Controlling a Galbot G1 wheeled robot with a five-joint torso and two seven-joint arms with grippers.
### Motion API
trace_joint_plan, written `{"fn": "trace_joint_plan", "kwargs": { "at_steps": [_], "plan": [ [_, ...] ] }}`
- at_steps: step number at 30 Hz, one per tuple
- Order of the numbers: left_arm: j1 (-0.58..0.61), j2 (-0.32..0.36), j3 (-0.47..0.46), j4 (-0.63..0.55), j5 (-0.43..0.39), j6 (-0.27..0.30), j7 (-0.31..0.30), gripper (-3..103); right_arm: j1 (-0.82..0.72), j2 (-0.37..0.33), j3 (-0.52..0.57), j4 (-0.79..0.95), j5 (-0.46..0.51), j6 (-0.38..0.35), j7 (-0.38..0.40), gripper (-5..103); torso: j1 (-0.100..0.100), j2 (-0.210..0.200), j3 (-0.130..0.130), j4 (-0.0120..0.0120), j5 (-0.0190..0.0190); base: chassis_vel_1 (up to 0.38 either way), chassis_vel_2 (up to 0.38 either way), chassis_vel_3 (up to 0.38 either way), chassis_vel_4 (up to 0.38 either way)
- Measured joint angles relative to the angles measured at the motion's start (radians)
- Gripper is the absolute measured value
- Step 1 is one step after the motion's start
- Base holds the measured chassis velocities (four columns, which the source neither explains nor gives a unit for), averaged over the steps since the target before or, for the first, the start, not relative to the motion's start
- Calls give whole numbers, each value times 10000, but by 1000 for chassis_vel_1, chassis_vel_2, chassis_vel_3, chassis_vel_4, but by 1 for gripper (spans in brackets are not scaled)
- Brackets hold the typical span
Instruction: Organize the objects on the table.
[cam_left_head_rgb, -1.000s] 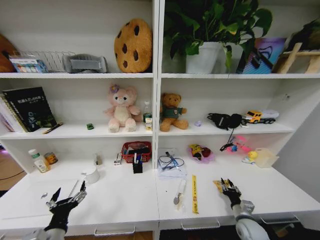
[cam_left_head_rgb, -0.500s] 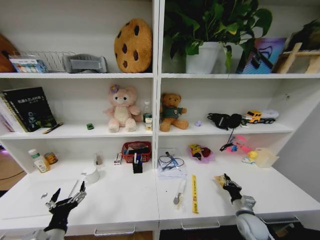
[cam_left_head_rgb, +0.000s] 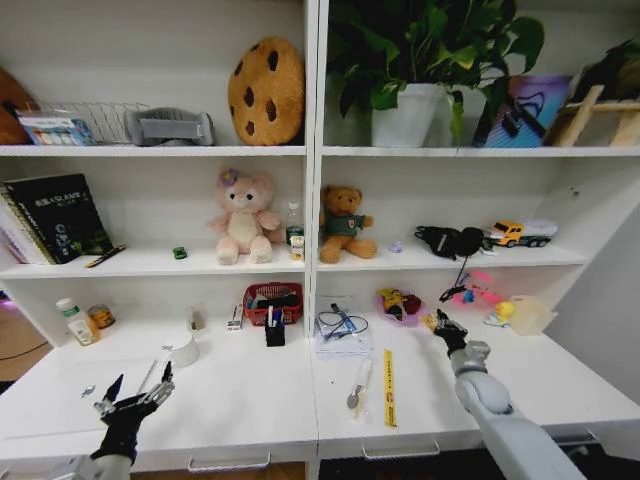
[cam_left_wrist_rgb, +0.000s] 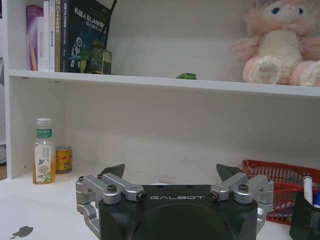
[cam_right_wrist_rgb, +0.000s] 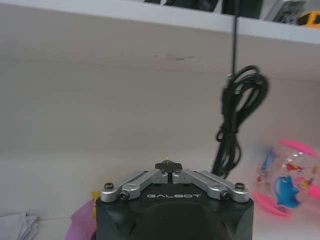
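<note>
My right gripper (cam_left_head_rgb: 438, 322) (cam_right_wrist_rgb: 168, 166) hovers over the right half of the white table (cam_left_head_rgb: 250, 400), shut on a small yellow packet (cam_left_head_rgb: 430, 320). Only a thin tip of the packet (cam_right_wrist_rgb: 166, 159) shows in the right wrist view. My left gripper (cam_left_head_rgb: 135, 393) (cam_left_wrist_rgb: 170, 172) stays low at the front left, open, over the flat silver laptop (cam_left_head_rgb: 85, 385) (cam_left_wrist_rgb: 20, 231). The tiny green toy car (cam_left_head_rgb: 180, 253) (cam_left_wrist_rgb: 186, 76) sits on the middle shelf. White marker pens (cam_left_wrist_rgb: 307, 183) stand in a black holder (cam_left_head_rgb: 275, 332).
On the table stand a red basket (cam_left_head_rgb: 272, 300), a white cup (cam_left_head_rgb: 183, 350), a bottle (cam_left_head_rgb: 75, 322) and a can (cam_left_head_rgb: 101, 316). A paper stack with cables (cam_left_head_rgb: 343, 335), a yellow strip (cam_left_head_rgb: 388, 385) and a pink bag (cam_left_head_rgb: 402, 305) lie mid-table. A black cable (cam_right_wrist_rgb: 235, 125) hangs behind the right gripper.
My right gripper has lifted off the table with the yellow packet and moved back toward the shelves. The left gripper has stayed where it was.
</note>
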Motion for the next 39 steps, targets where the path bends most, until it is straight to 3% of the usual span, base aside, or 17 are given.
{"fn": "trace_joint_plan", "kwargs": {
  "at_steps": [7, 16, 21, 22, 25, 29, 31, 35, 39],
  "plan": [
    [58, -64, -51, -61, 11, 69, -52, 100, 1839, 417, -1421, -1866, -48, 266, -250, 0, 0, 0, 0, -4, -1, 0, 0, 0, 0],
    [147, -137, -117, -122, 29, 66, -52, 100, 2513, 652, -1427, -2644, -157, 318, -237, 0, 0, 0, -2, -5, -1, 0, 0, 0, 0],
    [58, -87, -13, -128, 39, 94, -61, 100, 1751, 279, -931, -1916, -107, 256, -204, 21, -1, 1, -2, -7, -1, 0, 0, 0, 0],
    [58, -87, -13, -128, 39, 94, -61, 100, 1751, 279, -931, -1916, -107, 256, -204, 21, -1, 1, -2, -7, -1, 0, 0, 0, 0],
    [18, -11, 22, -147, 38, 124, -68, 100, 1100, 63, -711, -1201, -16, 174, -187, 37, -1, 2, -2, -6, 0, 0, 0, 0, 0],
    [10, 55, 9, -162, 4, 126, -69, 100, 455, -91, -483, -435, 6, 157, -179, 48, -1, 2, -2, -3, 0, 0, 0, 0, 0],
    [14, 87, -46, -198, -61, 119, -68, 100, -301, -249, -178, 511, 25, 138, -154, 60, -2, 2, -3, -4, -1, 0, 0, 0, 0],
    [37, 95, -89, -207, -111, 91, -45, 100, -1109, -360, 145, 1474, -36, 125, -47, 70, -2, 2, -2, -3, 0, 0, 0, 0, 0],
    [-13, 117, -99, -207, -148, 59, -41, 100, -3162, -416, 1108, 3499, -214, 80, 93, 87, -2, 2, -3, -4, -2, 0, 0, 0, 0]
  ]
}}
